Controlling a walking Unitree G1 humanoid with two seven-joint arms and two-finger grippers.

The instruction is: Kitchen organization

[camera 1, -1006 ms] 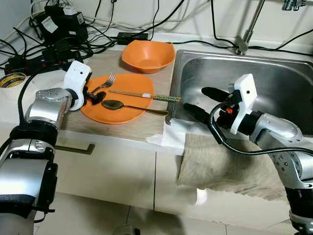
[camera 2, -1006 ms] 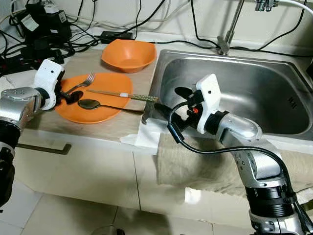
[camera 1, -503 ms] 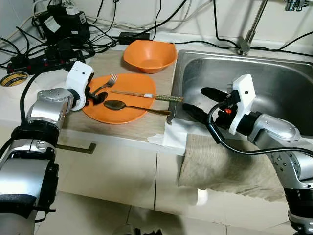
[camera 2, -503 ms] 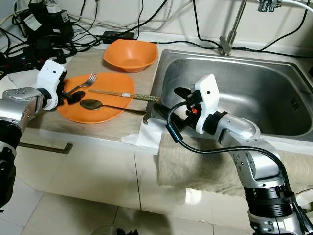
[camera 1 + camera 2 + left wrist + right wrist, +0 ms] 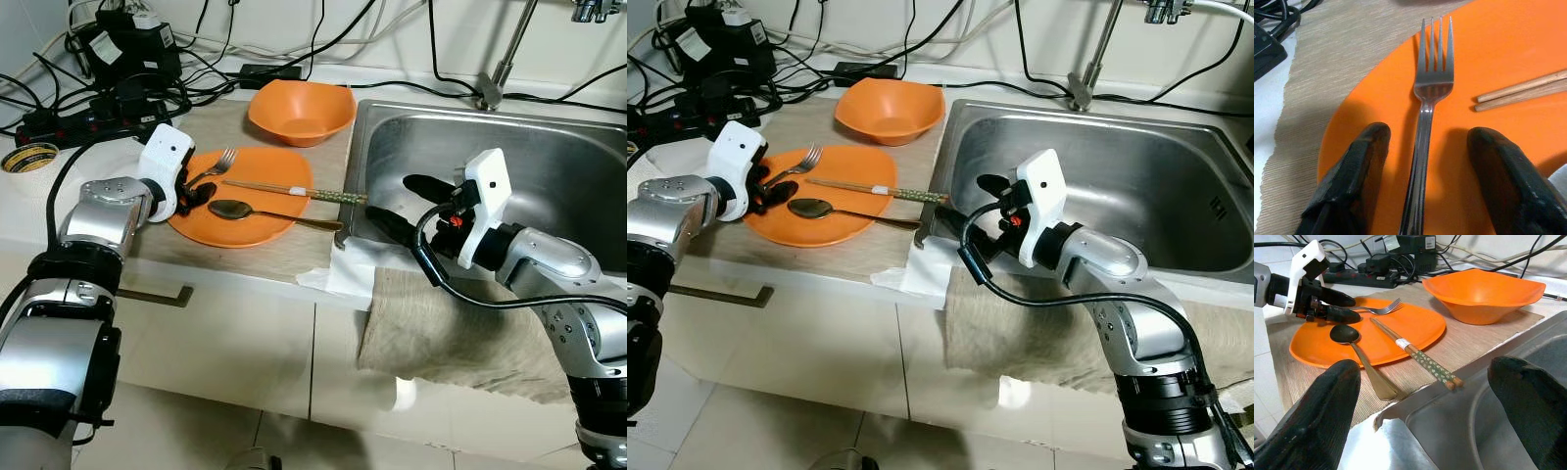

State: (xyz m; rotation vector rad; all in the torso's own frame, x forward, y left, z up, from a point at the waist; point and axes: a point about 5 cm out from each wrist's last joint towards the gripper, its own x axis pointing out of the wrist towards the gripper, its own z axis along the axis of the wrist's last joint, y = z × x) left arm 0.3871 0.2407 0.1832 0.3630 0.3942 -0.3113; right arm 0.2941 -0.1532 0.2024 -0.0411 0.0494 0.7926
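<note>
1. Black fingers of the left gripper [image 5: 1422, 161] are spread, straddling the fork [image 5: 1427, 112] handle on the orange plate [image 5: 250, 211], left of the sink [image 5: 558, 166].
2. Pickup seems underway; closing on the handle likely comes next.
3. The right gripper [image 5: 402, 206] hangs open over the sink's near edge.

A home kitchen: steel sink [image 5: 549, 157] with tap, countertop [image 5: 284, 250], cabinet doors below.

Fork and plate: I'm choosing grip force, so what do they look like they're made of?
Fork: looks like polished metal, probably stainless steel; silver, with bright reflections along handle and tines. Plate: matte orange, evenly coloured with soft highlights, likely plastic or melamine, though glazed ceramic can't be ruled out. The left gripper straddles the fork handle, fingers open.
</note>
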